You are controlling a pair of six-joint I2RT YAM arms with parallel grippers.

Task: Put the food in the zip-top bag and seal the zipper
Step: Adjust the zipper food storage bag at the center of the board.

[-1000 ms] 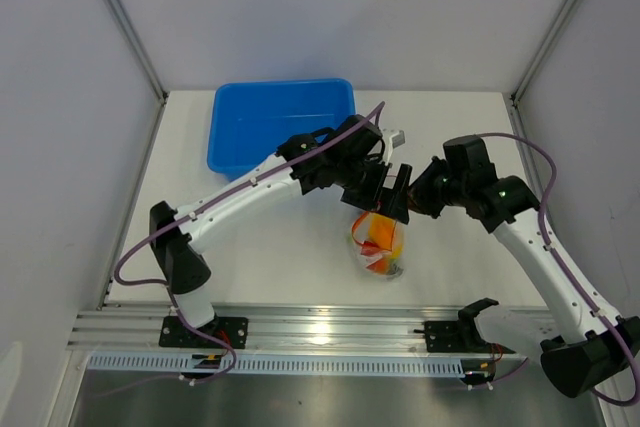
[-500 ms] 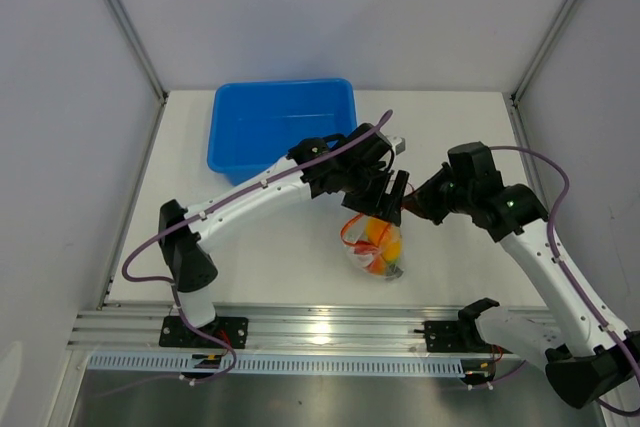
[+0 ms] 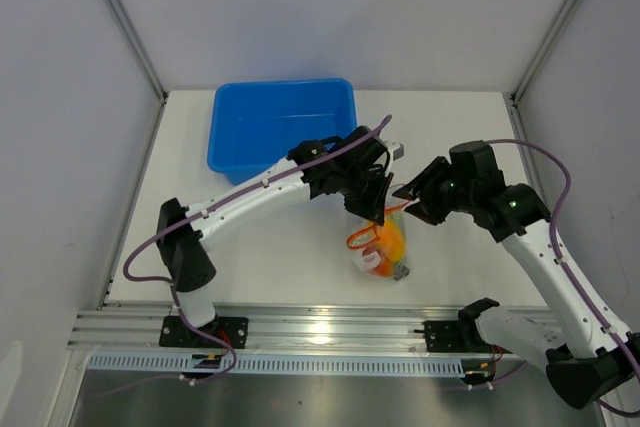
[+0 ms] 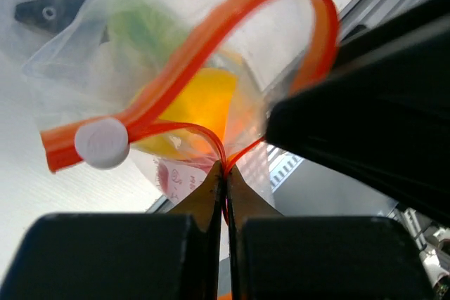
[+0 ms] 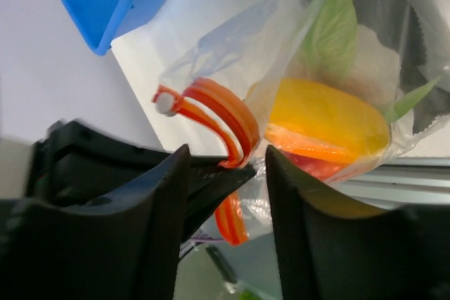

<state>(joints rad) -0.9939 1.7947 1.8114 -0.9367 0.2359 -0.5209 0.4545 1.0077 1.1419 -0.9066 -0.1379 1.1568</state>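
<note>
The zip-top bag [image 3: 381,249] hangs just above the table between the two arms, clear and crinkly. Inside it the food shows: a yellow-orange piece [image 5: 327,121], a green leaf [image 5: 330,33], a red piece [image 5: 316,166] and a dark fish [image 4: 49,8]. The red-orange zipper [image 4: 211,40] curls in an open loop, with a white slider [image 4: 102,143] at one end. My left gripper [image 4: 225,170] is shut on the zipper strip. My right gripper [image 5: 226,151] stands open around the same stretch of strip, its fingers [image 5: 295,194] apart from it.
A blue tub [image 3: 282,125] sits at the back left of the white table [image 3: 260,257]. The metal rail [image 3: 320,327] with the arm bases runs along the near edge. Grey walls close in on both sides.
My left gripper has closed on the zipper strip. My right gripper has opened and let go of it. The bag has shifted slightly toward the near edge.
</note>
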